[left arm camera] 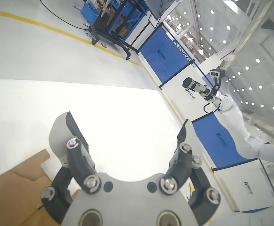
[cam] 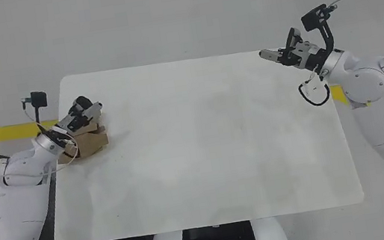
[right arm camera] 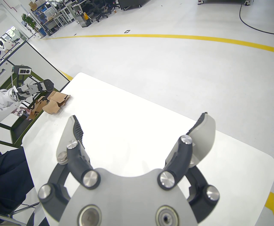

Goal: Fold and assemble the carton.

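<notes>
1. Print in dark letters stands on the blue panels (left arm camera: 164, 54) behind the far side of the worktop (cam: 205, 156). It is a maker's mark, repeated from panel to panel. A white panel (left arm camera: 246, 186) beside them carries the same kind of mark in dark letters.
2. The carton (cam: 89, 141) is plain brown cardboard. It lies at the left edge of the worktop, near the far left corner. It is not assembled, and some of its flaps are bent up.
3. The left tool (left arm camera: 127, 119) is just above the carton. Its two fingers are spread wide and nothing is between them. In the left wrist view the cardboard lies beside and under one finger (left arm camera: 64, 132). I cannot tell whether that finger touches it.
4. The right tool (right arm camera: 139, 117) hangs over the far right part of the worktop, well apart from the carton. Its fingers are also spread wide. It holds nothing and touches nothing, and only the white surface shows between the pads.
5. A green cart (right arm camera: 12, 128) stands just beside the left edge of the worktop. More brown cardboard pieces (right arm camera: 37, 107) lie in it.
6. A yellow line (right arm camera: 171, 36) runs across the floor beyond the worktop.
</notes>
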Motion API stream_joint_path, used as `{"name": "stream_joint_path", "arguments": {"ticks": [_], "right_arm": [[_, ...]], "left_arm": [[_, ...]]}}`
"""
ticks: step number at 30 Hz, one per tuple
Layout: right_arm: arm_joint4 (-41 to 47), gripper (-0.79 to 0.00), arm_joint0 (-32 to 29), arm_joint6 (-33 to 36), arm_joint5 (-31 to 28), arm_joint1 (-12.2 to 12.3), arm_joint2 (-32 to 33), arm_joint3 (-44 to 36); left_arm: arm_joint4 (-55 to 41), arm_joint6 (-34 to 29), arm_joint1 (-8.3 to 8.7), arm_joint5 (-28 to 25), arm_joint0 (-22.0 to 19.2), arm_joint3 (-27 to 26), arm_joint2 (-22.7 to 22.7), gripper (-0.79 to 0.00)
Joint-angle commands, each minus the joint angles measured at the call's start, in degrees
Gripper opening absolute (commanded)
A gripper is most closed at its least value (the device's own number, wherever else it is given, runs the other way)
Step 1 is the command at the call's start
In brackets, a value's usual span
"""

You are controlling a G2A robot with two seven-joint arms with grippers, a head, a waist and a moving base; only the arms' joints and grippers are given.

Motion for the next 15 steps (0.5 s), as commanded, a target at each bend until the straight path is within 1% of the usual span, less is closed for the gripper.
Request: {"name": "stream_joint_path", "arguments": {"ticks": [1,5,8,10,13,15], "right_arm": [[0.0,0.000,0.0,0.0,0.0,0.0,0.0,0.0],[0.0,0.000,0.0,0.0,0.0,0.0,0.0,0.0],[0.0,0.000,0.0,0.0,0.0,0.0,0.0,0.0],[0.0,0.000,0.0,0.0,0.0,0.0,0.0,0.0],[0.0,0.000,0.0,0.0,0.0,0.0,0.0,0.0],[0.0,0.000,0.0,0.0,0.0,0.0,0.0,0.0]], "left_arm": [[-5.0,-3.1,0.18,0.3,0.3,1.2,-0.3,0.000],[-15.6,-10.2,0.69,1.3,0.4,4.3,-1.8,0.000],[-25.2,-16.7,1.04,2.7,0.5,6.9,-3.0,0.000],[-29.6,-20.5,1.33,3.5,0.4,8.7,-4.2,0.000],[-34.2,-23.9,1.58,4.9,0.0,11.4,-5.4,0.000],[-36.1,-25.0,1.71,5.5,-0.2,13.3,-6.2,0.000]]}}
